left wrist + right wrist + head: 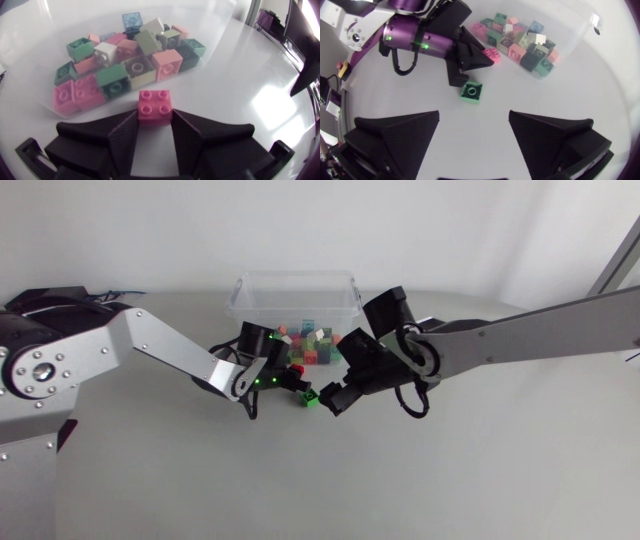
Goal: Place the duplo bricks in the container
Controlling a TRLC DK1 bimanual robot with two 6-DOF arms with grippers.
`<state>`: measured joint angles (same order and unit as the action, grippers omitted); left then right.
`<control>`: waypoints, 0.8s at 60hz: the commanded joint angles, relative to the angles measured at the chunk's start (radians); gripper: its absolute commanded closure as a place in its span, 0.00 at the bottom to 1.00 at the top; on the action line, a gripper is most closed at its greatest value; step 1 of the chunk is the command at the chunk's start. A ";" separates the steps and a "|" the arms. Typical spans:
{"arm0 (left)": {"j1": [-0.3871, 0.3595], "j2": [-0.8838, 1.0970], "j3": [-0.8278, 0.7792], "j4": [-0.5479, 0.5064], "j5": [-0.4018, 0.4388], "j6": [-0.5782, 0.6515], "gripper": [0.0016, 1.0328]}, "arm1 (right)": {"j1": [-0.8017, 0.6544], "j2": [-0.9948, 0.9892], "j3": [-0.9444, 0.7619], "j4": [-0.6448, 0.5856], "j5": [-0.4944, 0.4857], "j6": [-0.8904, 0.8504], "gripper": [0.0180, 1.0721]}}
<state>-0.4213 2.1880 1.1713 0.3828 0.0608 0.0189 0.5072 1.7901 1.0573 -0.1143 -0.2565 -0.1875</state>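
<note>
Bench (450, 480) space in front of the container (240, 305) is where both arms meet. The left arm (160, 350) comes in low from its side, bends at the elbow and points its wrist toward the container's near wall. The right arm (540, 335) stretches in long and nearly straight from the other side, its wrist turned down toward the bench just in front of the container.

The container is a clear rectangular tub standing open at the far middle of the bench. It holds a heap of bricks (125, 65) in pink, salmon, green, olive, cream and blue. There are well over a dozen, and they overlap too much for an exact count.

The left hand (155, 114) is clamped on a pink brick (155, 105). One finger presses each side, the studs face up, and the brick sits just outside the container's near wall, not yet inside. The right hand (474, 114) has its fingers spread wide apart with nothing between them.

Two bricks are outside the container. One is the pink brick in the left hand. The other is a green brick (471, 92) lying loose on the bench in front of the container, just beside the left hand and ahead of the right hand's fingers, touching neither of them.
</note>
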 commanded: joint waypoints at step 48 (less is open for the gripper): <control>0.187 -0.490 -0.136 -0.260 0.112 0.092 0.76 | 0.071 0.384 0.503 -0.406 0.112 -0.023 0.11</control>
<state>-0.2420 1.7233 0.9794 0.1535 0.1581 0.0849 0.5739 2.1227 1.5063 -0.4778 -0.1524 -0.1890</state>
